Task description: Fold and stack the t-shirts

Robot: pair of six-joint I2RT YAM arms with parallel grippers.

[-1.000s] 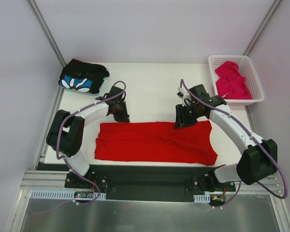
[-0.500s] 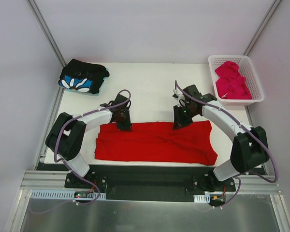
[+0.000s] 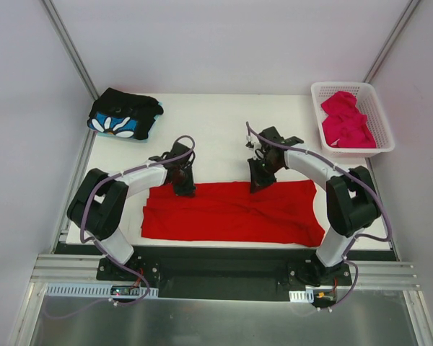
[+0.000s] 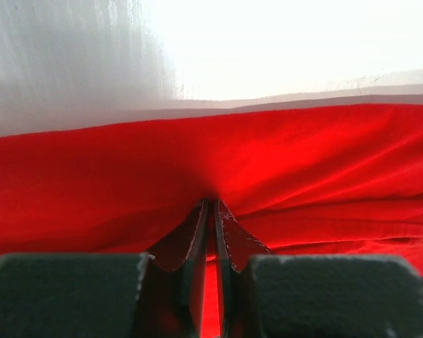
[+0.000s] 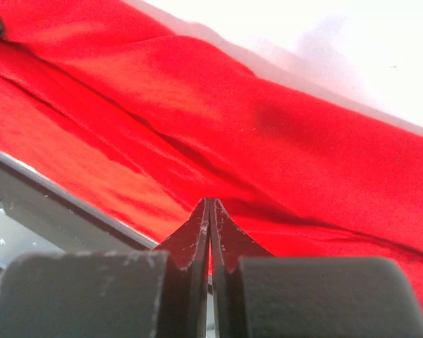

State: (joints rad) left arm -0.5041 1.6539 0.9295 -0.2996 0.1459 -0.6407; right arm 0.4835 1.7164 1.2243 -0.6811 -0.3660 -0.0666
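Fingers (image 4: pixel 197 236) on my left gripper (image 3: pixel 184 189) are pressed together, pressing down on the red t-shirt (image 3: pixel 231 213) just inside its far edge; in the left wrist view the cloth isn't gathered between the tips. Right gripper (image 3: pixel 255 184) is shut too, but empty and above the red cloth, with creases running below the tips in the right wrist view. Both grippers are near the shirt's far long edge, left one near the left end, right one a bit right of centre.

Red t-shirt lies flat as a wide band across the near half of the table (image 3: pixel 224 130), just in front of the arm bases, wrinkled through the middle.

Black t-shirt with blue-and-white flower print (image 3: pixel 123 115) is bundled at the far left corner of the table, well apart from the grippers. Magenta-pink t-shirt (image 3: pixel 346 119) is crumpled inside the white lattice basket (image 3: pixel 361 151) at the far right corner.
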